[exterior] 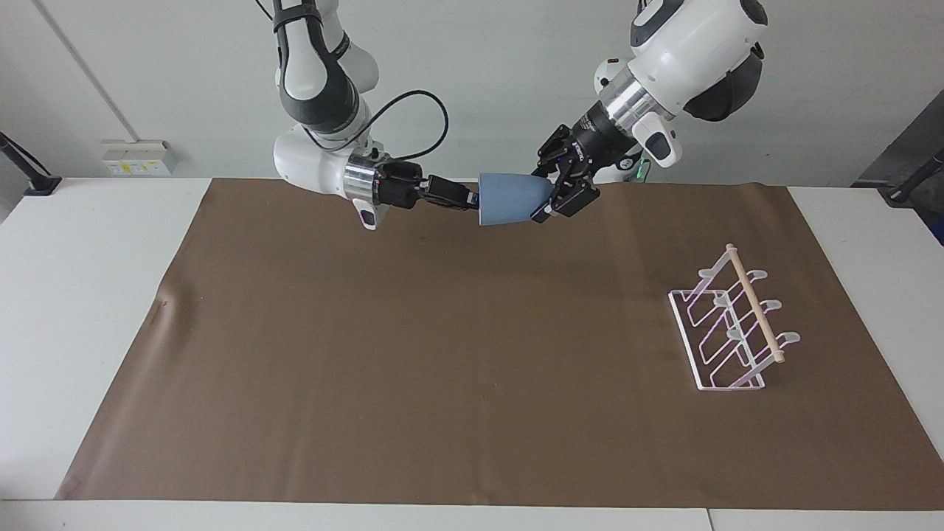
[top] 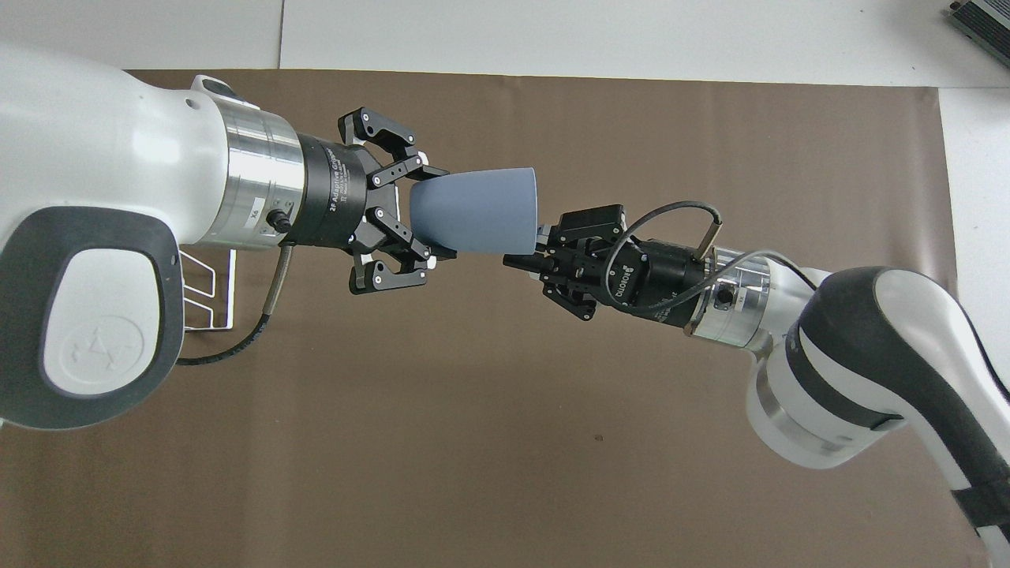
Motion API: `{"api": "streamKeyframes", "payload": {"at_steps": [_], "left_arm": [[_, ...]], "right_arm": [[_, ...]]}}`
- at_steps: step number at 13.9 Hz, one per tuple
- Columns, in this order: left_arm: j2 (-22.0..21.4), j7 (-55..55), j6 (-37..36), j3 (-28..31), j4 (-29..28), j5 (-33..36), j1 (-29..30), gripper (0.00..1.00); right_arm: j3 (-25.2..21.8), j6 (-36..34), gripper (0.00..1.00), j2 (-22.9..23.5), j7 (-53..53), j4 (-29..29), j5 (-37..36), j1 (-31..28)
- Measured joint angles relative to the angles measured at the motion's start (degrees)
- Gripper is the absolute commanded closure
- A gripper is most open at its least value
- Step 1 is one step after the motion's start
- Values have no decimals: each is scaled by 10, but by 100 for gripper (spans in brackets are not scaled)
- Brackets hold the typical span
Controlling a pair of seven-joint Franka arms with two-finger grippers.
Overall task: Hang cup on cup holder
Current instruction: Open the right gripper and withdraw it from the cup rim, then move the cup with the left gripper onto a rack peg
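The light blue cup (exterior: 509,199) lies on its side in the air between both grippers, over the half of the brown mat farther from the robots; it also shows in the overhead view (top: 473,213). My left gripper (exterior: 546,195) (top: 434,213) is shut around the cup's narrow base. My right gripper (exterior: 473,200) (top: 530,254) is letting go of the cup's rim at the wide end. The white wire cup holder (exterior: 730,324) with its wooden dowel stands on the mat toward the left arm's end. In the overhead view the cup holder (top: 209,288) is mostly hidden under the left arm.
A brown mat (exterior: 442,354) covers most of the white table. A grey device (top: 982,20) lies at the table's corner farthest from the robots, toward the right arm's end.
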Motion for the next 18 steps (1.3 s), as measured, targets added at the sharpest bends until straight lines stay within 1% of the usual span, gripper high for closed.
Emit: {"api": "streamKeyframes", "payload": {"at_steps": [3,5,7,10,12,14,18], "left_arm": [[0,-2,2,0,0,0,0,100],[0,-2,2,0,0,0,0,100],[0,-2,2,0,-1,4,0,100],[0,-1,2,4,-3,63,2,100],[0,18,3,10,-6,97,3,100],[-1,62,3,13,-16,113,13,100],[-18,160,6,15,-60,192,35,100]], "right_arm": [[0,1,0,0,0,0,0,0],[-1,3,0,0,0,1,-13,-1],[-2,4,0,0,0,8,-60,-9],[-3,4,0,0,0,20,-127,-25],[-4,4,0,0,0,31,-199,-36],[-4,4,0,1,0,46,-287,-49],[-6,4,0,8,1,78,-511,-74]]}}
